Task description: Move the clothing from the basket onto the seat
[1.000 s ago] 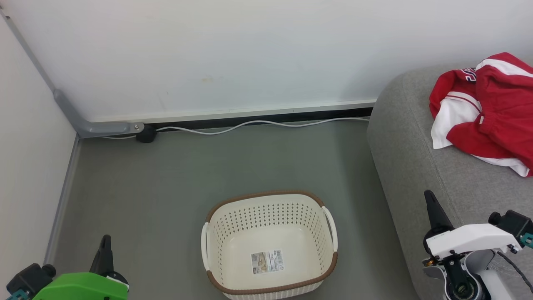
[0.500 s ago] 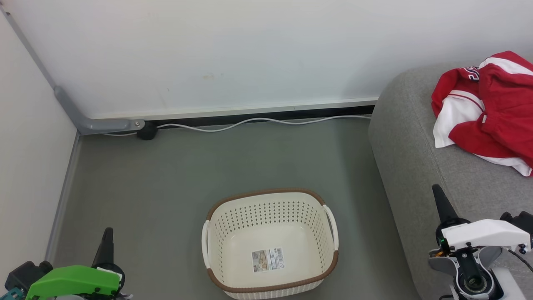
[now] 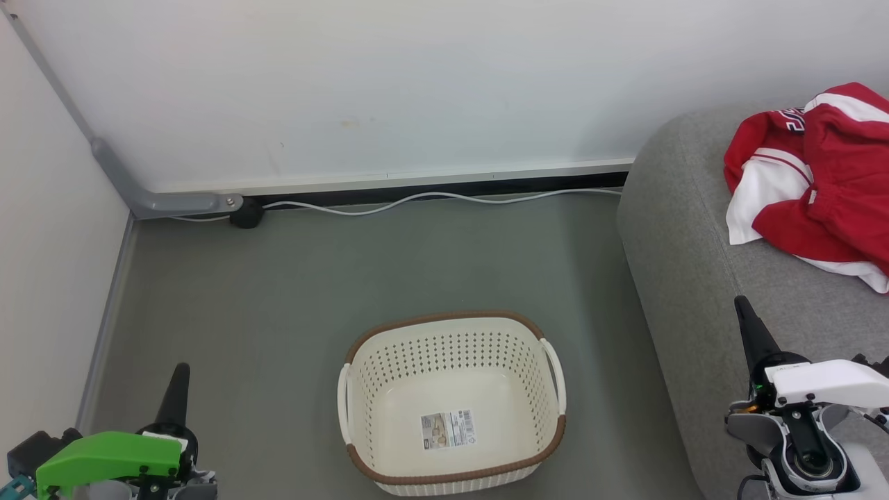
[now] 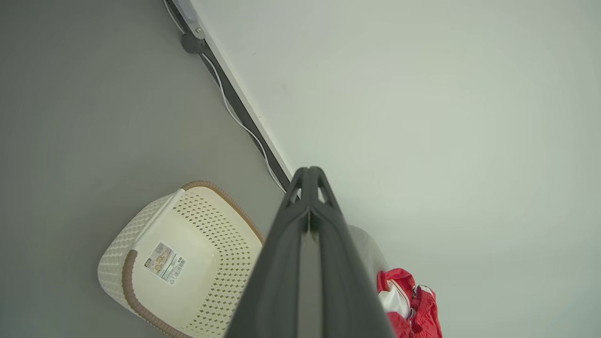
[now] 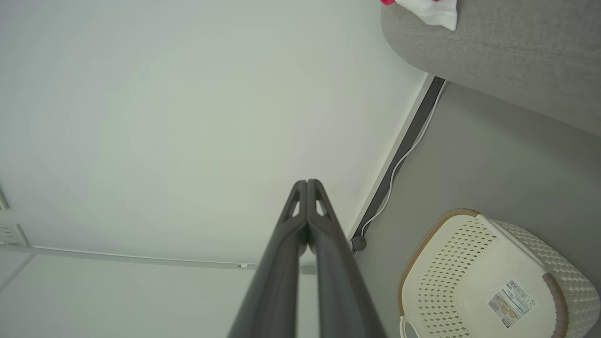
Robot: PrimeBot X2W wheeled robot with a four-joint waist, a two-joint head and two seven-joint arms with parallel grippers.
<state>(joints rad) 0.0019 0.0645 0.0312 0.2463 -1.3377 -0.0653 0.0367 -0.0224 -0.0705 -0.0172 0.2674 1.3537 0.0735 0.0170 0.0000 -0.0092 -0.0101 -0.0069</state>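
- Clothing [image 3: 819,187] lay in a red and white heap on the seat [image 3: 687,264], well apart from the basket [image 3: 444,318].
- The basket stood on the grey floor [image 3: 278,292]. It had nothing in it but the label sticker [image 3: 448,430] on its bottom.
- My left gripper [image 3: 180,375] was low at my left side. Its two fingers were pressed tight together, and they held nothing.
- My right gripper [image 3: 744,309] showed against the side of the seat, near the heap but not touching it. Its fingers were pressed together too, and they held nothing.
- What had just changed was my arms. Set against a second before, my right arm had slid out to my right in the head view. My left arm had slid out a little to my left.
- I think this meant I was pulling both arms back to rest, away from the heap and the basket.
- My head camera had also moved a little since then. The white cord [image 3: 430,198], the basket and the heap all sat a bit off from where they showed before. I did not think those things had moved.
- The heap kept the same folds, and the basket was just as bare as before.
- To me the job looked not yet done, with the heap still left to carry over.
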